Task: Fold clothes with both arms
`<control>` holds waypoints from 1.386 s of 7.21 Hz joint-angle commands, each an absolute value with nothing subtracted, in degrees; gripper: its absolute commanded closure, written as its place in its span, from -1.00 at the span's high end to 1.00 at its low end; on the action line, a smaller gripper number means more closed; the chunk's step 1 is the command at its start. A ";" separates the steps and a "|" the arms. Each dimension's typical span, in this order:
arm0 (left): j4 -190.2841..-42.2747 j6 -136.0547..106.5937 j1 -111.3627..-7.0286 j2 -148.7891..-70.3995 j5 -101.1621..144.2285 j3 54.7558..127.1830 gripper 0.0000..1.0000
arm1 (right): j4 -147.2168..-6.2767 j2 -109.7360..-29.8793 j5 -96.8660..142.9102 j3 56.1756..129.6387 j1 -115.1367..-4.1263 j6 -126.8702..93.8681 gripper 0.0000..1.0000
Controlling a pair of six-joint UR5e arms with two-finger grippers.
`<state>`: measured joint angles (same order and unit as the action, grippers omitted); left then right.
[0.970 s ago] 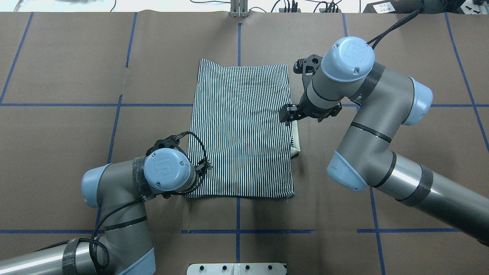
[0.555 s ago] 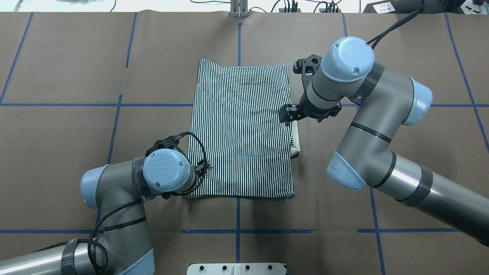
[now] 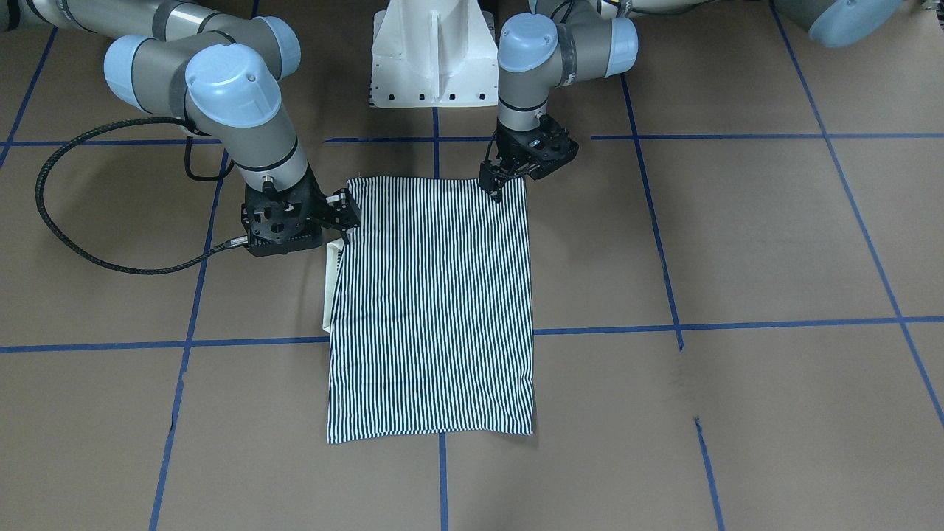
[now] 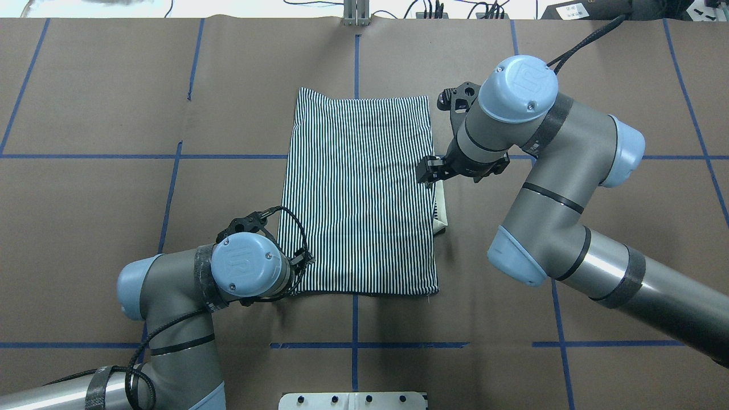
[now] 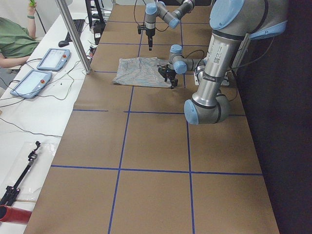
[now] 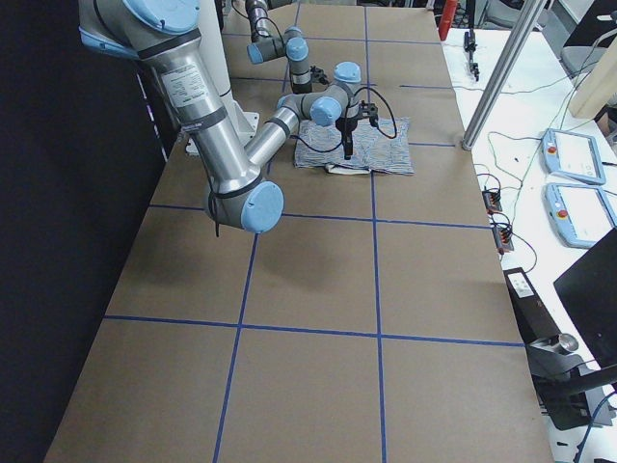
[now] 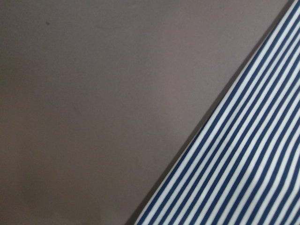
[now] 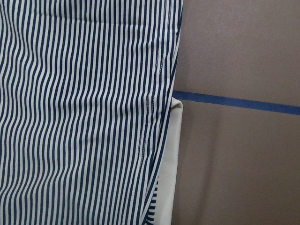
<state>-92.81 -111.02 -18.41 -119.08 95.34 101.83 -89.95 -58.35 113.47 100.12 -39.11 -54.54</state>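
While the folded striped polo shirt (image 4: 361, 193) lies flat on the brown table (image 4: 114, 85), the left gripper (image 3: 495, 188) sits at its robot-side corner and the right gripper (image 4: 428, 171) at its collar-side edge, both open and neither pinching cloth.

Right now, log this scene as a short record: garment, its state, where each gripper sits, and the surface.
garment: striped polo shirt
state: folded into a flat rectangle, cream collar peeking out at the robot's right edge
left gripper: at the shirt's corner nearest the robot, left side
right gripper: at the shirt's right edge, just past the collar
grip: both open, neither holding cloth
surface: brown table with blue tape lines
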 commanded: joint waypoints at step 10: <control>-86.05 -104.94 -18.11 -118.21 95.89 111.00 -1.00 | -89.30 -58.53 113.64 102.38 -34.56 -68.22 1.00</control>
<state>-88.08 -106.21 -18.26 -118.30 95.77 108.99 -89.46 -58.46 113.54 101.07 -36.98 -60.75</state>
